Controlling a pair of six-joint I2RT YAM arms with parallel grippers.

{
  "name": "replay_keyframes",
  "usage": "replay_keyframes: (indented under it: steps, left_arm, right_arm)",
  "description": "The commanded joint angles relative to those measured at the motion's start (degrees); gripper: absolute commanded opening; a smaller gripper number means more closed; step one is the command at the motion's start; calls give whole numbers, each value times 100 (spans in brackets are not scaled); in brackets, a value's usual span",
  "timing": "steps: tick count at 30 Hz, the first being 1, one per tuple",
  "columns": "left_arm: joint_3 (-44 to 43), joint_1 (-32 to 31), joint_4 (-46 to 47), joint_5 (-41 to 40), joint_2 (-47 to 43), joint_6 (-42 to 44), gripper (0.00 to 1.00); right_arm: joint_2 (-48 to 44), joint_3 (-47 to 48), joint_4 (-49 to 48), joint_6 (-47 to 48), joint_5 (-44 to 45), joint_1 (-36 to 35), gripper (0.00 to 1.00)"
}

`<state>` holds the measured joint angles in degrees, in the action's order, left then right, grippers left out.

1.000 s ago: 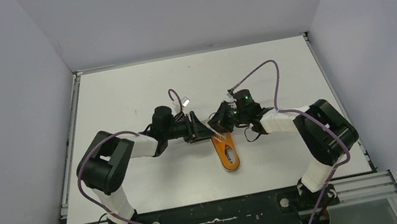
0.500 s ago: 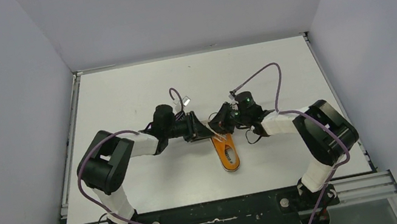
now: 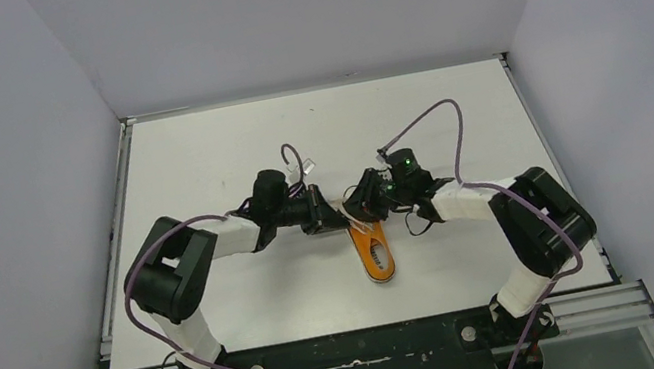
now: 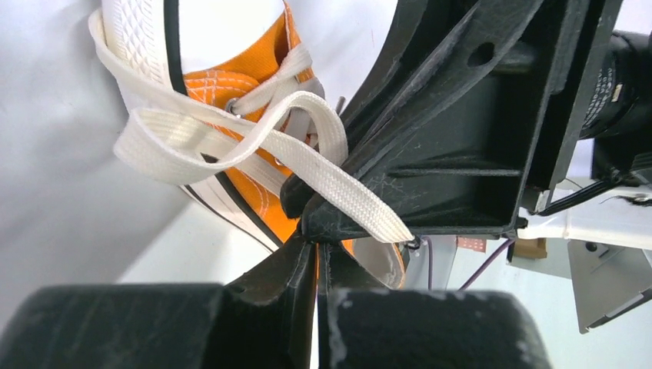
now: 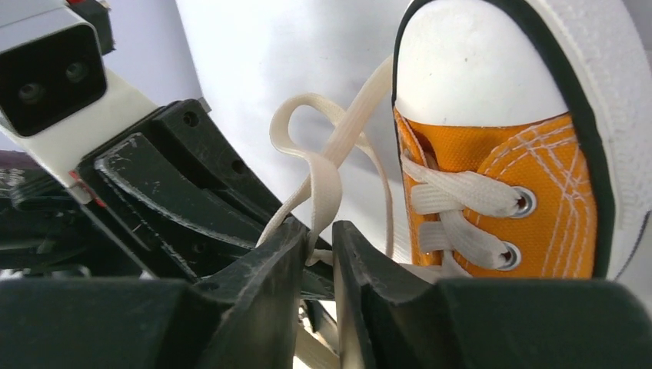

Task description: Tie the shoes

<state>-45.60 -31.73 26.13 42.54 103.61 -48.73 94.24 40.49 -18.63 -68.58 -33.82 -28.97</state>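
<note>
Apparently mid-knot, the orange sneaker (image 3: 376, 255) lies centrally on the worktop (image 3: 198, 167), its laces (image 5: 323, 177) looped beside the toe. The right tool (image 5: 317, 234) clamps a strand, and the left tool (image 4: 317, 254) is pinched together alongside. Next likely calls for drawing the loop taut.

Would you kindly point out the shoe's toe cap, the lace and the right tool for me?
toe cap (image 5: 477, 65): right wrist view, white rubber front.
lace (image 4: 154, 146): left wrist view, folded loop.
right tool (image 5: 317, 237): right wrist view, between its fingertips.

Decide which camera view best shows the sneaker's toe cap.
Right wrist: the white rubber toe cap of the orange canvas sneaker sits large, unobstructed. Left wrist crops it at the top edge; the top view hides it.
</note>
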Motion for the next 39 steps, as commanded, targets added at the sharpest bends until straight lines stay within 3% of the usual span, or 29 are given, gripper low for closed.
replay_keyframes:
  steps: [1,7,10,12,17,20,25,39]
  left_arm:
    - [-335,50,-623,185,-582,358,0]
    - [-528,52,-2027,565,-858,930,0]
    - [-720,77,-2772,818,-897,1253,0]
    - [-962,86,-3384,1079,-840,1535,0]
    - [-1484,133,-4563,1408,-720,2069,0]
    - [-1622,147,-4818,1490,-753,2229,0]
    - [-1802,157,-5233,1575,-667,2484,0]
    - [-1846,124,-5061,1770,-634,2320,0]
  right_arm:
    - [-490,681,1405,1193,-48,2,27]
    - [-616,1817,3988,3003,66,218,43]
    - [-807,2366,5182,4443,403,329,47]
    - [-1034,2502,5467,5370,419,301,48]
    - [-1945,1697,4677,7294,10,-462,47]
    - [-2270,1037,3879,7746,-325,-771,45]
    - [-2676,170,2408,7764,-249,-902,48]
    - [-1757,337,1685,7459,-409,-967,50]
